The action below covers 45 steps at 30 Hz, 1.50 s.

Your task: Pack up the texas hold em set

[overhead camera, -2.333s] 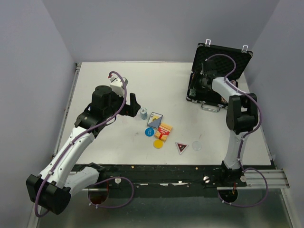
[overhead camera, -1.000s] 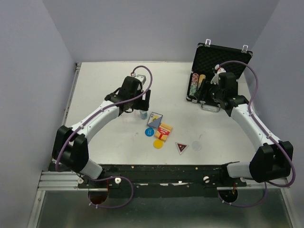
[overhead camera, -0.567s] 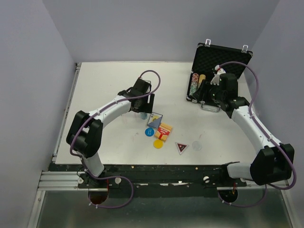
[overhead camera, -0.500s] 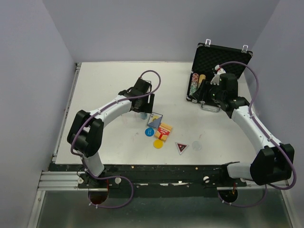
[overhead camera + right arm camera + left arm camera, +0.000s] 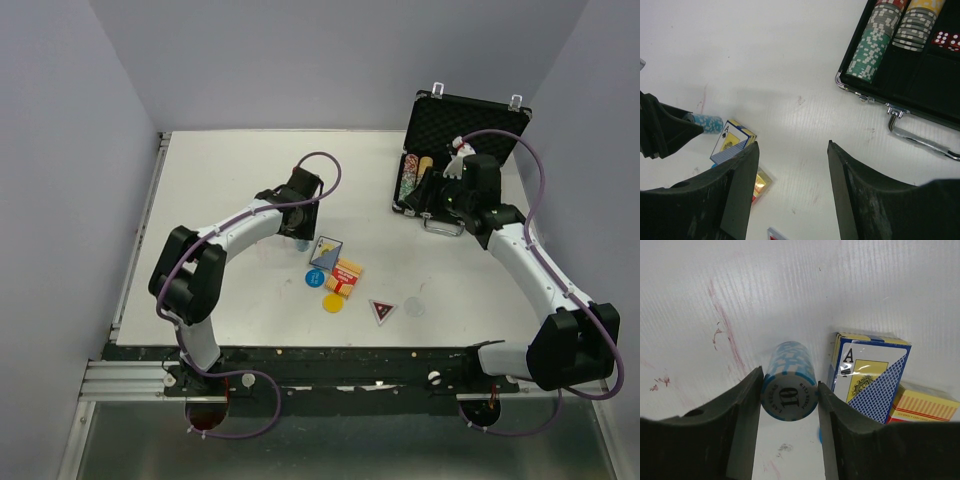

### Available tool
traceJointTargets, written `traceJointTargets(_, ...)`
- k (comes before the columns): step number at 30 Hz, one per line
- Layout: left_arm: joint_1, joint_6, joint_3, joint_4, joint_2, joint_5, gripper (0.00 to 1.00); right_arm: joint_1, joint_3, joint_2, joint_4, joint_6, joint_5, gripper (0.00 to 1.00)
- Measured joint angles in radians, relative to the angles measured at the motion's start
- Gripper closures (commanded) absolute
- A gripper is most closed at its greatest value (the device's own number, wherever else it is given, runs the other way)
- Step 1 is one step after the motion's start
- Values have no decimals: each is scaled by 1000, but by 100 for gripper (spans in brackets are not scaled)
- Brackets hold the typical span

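Your left gripper [image 5: 788, 382] clamps the blue chip stack [image 5: 789, 357] in the middle of the table [image 5: 220, 170], beside a card deck [image 5: 867, 375]; your right gripper [image 5: 792, 144] hangs, jaws apart, near the briefcase [image 5: 478, 122] at its front edge.

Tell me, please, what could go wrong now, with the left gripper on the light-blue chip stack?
1. The left gripper pinches the light-blue chip stack, standing upright, across the chips' rims; loose chips may slip out when lifted.
2. The blue card deck lies close beside one finger and could be nudged.
3. The right gripper, open, hovers before the open briefcase; the arms may collide there.
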Motion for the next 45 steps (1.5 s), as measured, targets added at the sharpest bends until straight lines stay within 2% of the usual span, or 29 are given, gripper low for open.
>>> traceJointTargets(2,-1,0,0,-2,0,-2,66,0,-2,0,2,1,-3,35)
traceJointTargets(6,-3,2,0,-5,0,-3,90,0,-3,0,2,1,-10,35)
traceJointTargets(9,-3,13,0,-5,0,0,100,0,-3,0,3,2,-18,34)
traceJointTargets(16,-4,66,-2,-12,-13,64,100,0,-6,0,18,-3,-89,34)
traceJointTargets(21,-4,114,-2,-42,-93,155,100,0,-10,0,43,-17,-180,34)
traceJointTargets(23,-4,144,-2,-37,-185,273,100,13,-13,0,64,-39,-255,34)
traceJointTargets(25,-4,151,-3,-32,-201,301,100,27,-14,-1,66,-58,-270,34)
traceJointTargets(27,0,151,-27,13,-224,429,100,77,-12,-2,60,-93,-293,34)
traceJointTargets(32,-4,151,-48,47,-229,690,100,236,-10,-3,22,-168,-351,33)
traceJointTargets(36,-4,137,-53,85,-229,869,100,266,-10,-17,-15,-200,-375,32)
traceJointTargets(45,-1,101,-53,119,-219,1074,100,347,11,-64,-112,-252,-384,31)
